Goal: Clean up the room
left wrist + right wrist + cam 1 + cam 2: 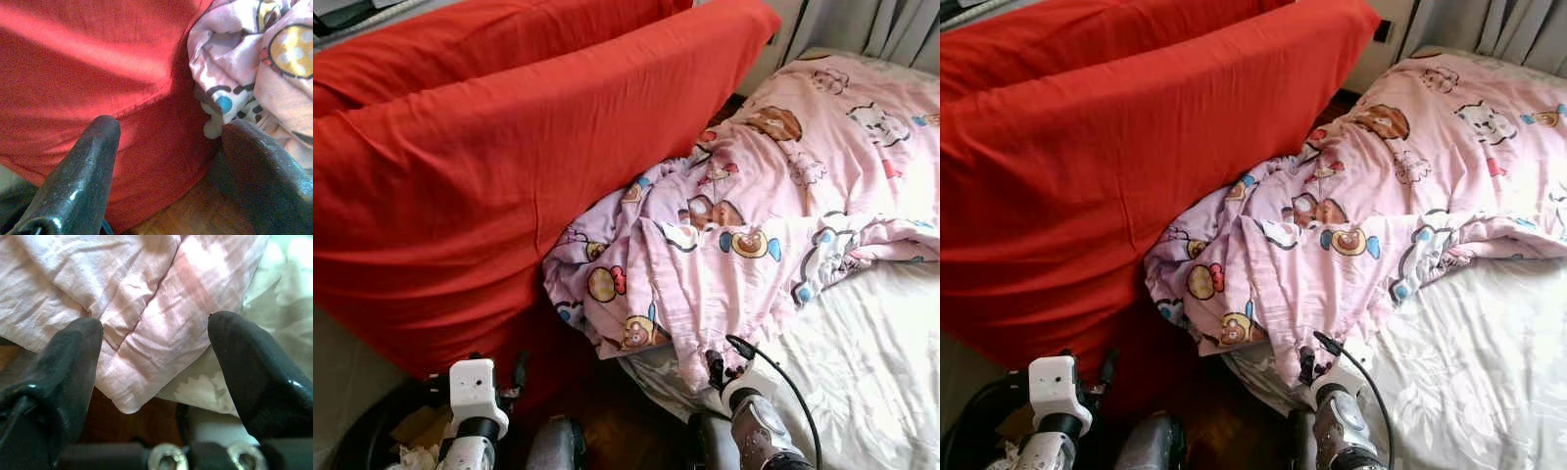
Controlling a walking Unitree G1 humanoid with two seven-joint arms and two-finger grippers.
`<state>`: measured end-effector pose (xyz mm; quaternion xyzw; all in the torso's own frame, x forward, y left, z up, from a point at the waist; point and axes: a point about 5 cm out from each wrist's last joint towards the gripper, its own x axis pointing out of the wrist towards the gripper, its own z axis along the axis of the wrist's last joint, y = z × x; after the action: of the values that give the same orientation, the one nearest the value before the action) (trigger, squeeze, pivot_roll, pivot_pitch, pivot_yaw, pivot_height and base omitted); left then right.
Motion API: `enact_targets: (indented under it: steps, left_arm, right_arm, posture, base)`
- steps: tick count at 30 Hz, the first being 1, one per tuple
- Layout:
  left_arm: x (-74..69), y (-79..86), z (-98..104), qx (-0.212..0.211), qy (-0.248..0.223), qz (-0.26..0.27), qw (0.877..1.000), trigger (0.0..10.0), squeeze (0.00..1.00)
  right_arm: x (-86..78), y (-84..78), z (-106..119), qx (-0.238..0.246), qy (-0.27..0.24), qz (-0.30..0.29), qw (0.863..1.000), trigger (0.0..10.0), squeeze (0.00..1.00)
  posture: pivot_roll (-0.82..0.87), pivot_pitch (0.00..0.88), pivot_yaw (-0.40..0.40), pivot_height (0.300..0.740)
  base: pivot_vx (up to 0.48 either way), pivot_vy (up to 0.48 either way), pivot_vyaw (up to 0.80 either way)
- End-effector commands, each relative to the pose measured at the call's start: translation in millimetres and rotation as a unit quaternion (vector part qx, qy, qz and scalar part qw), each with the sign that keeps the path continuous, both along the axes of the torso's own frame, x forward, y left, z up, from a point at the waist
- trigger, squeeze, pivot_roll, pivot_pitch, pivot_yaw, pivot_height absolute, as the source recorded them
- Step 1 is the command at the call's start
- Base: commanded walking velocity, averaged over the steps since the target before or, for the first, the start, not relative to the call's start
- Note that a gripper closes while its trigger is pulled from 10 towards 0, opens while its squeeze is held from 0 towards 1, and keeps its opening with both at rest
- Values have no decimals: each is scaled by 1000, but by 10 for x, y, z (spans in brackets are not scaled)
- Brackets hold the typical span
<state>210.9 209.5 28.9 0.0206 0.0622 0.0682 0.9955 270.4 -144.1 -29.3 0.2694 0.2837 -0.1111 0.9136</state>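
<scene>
A pink quilt [734,235] printed with cartoon animals lies crumpled on the bed, and its left part hangs over the bed's edge. My right gripper [156,328] is open just below the quilt's hanging corner [132,382], which lies between the spread fingers [73,352] without being pinched. From the head views that gripper [715,370] is low at the bed's near edge. My left gripper [168,129] is open too, held higher and facing the gap where a big red-covered cushion [480,166] meets the quilt [254,54].
The red cushion leans across the whole left side, right against the bed. A white patterned sheet [871,362] covers the mattress on the right. Dark wooden floor [617,421] shows between them. A dark round bin with paper [406,436] sits bottom left. Curtains [891,24] hang beyond.
</scene>
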Motion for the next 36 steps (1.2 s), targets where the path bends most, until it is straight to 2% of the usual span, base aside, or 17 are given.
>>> enact_targets:
  steps: [1,7,12,15,16,20,24,32,36]
  left_arm:
    - [-80,1,-40,2,17,2,1000,10000,0]
    - [-176,3,-44,4,25,2,1000,10000,0]
    - [-205,-1,-46,5,29,4,1000,10000,0]
    - [-245,-9,-25,5,28,5,1000,10000,0]
    - [-268,-1,-18,5,30,8,1000,10000,0]
    - [-316,1,-17,5,34,10,999,10000,0]
    - [-399,-8,-19,4,42,14,999,10000,0]
    - [-458,-32,-8,2,49,17,999,10000,0]
    - [-468,-42,-9,0,51,17,999,10000,0]
  right_arm:
    - [-62,-2,-57,21,15,-20,999,10000,0]
    - [-72,-84,-59,32,11,-51,998,10000,0]
    - [-36,-100,-28,35,2,-53,998,10000,0]
    - [13,-76,13,39,-13,-36,998,10000,0]
    - [65,-33,59,20,-25,-2,999,10000,0]
    - [85,3,77,22,-30,10,999,10000,0]
    - [132,85,129,13,-52,46,998,10000,0]
    - [212,192,228,16,-90,83,992,10000,0]
    - [220,223,238,17,-93,90,991,10000,0]
  posture:
    - [70,238,20,630]
    - [86,269,26,630]
    - [95,286,26,630]
    - [106,306,23,630]
    - [108,313,21,630]
    - [111,326,18,630]
    - [117,339,14,630]
    - [109,351,8,630]
    - [109,353,5,630]
  base:
    - [0,0,0]
    - [0,0,0]
    - [0,0,0]
    - [0,0,0]
    - [0,0,0]
    - [0,0,0]
    - [0,0,0]
    - [0,0,0]
    - [0,0,0]
